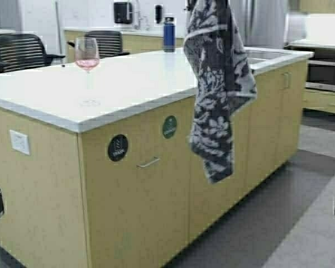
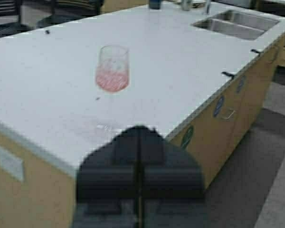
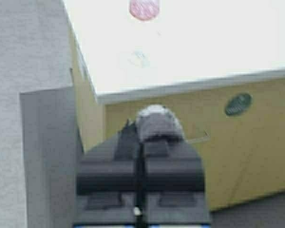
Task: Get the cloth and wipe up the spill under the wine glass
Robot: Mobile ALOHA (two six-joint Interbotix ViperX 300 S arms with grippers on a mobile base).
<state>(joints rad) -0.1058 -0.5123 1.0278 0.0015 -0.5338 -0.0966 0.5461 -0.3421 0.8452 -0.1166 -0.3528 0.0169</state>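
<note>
The wine glass (image 1: 87,54) (image 2: 112,69) (image 3: 144,8) stands upright near the left end of the white island counter (image 1: 156,72), with pink-red liquid in its bowl. Its clear foot shows faintly on the counter. The dark floral cloth (image 1: 215,84) hangs full length in the air in front of the counter's near edge, and its top runs off the top of the high view. My right gripper (image 3: 142,130) is shut on a bunched bit of the cloth (image 3: 154,121). My left gripper (image 2: 140,130) is shut and empty, off the counter's near corner.
A dark blue bottle (image 1: 168,34) stands at the counter's far edge. A sink (image 1: 262,56) (image 2: 235,23) is set into the right end. Black chairs (image 1: 19,51) stand behind the island. An oven unit (image 1: 324,72) is at the far right, with open grey floor (image 1: 301,212) before it.
</note>
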